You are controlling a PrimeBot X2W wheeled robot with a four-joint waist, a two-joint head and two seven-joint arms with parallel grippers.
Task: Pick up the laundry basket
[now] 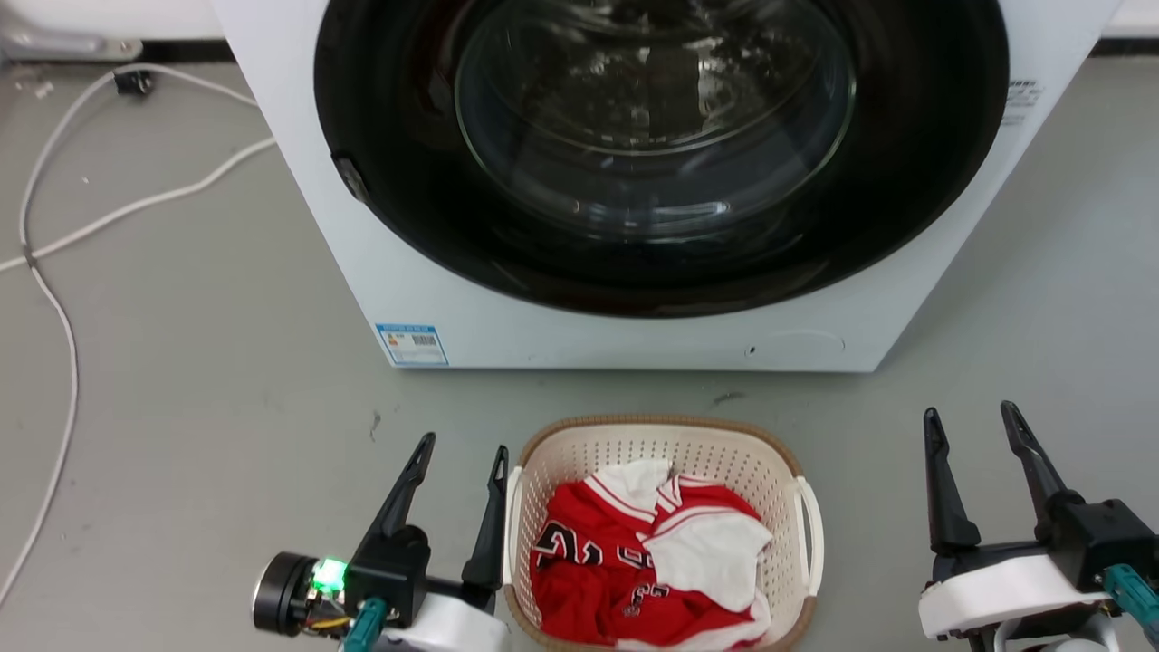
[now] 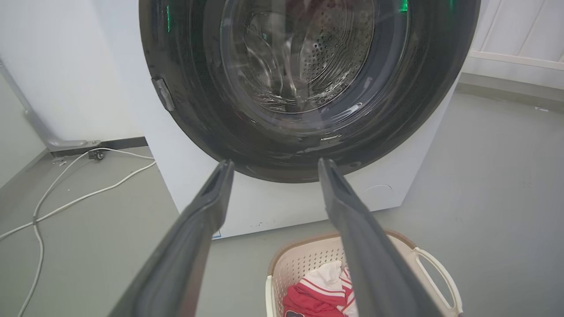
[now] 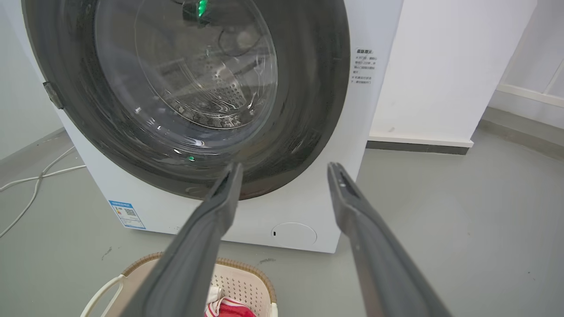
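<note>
Plainly released: left gripper beside laundry basket, right gripper well apart, floor between; near rim cut off.

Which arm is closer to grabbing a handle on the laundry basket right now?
Left. The left gripper, open, sits right beside a white handle of the basket; the right gripper, also open, stands apart from the other handle with floor between.

White washing machine, dark-rimmed glass door, blue label low on its front; perhaps 2 white cables alongside.
</note>
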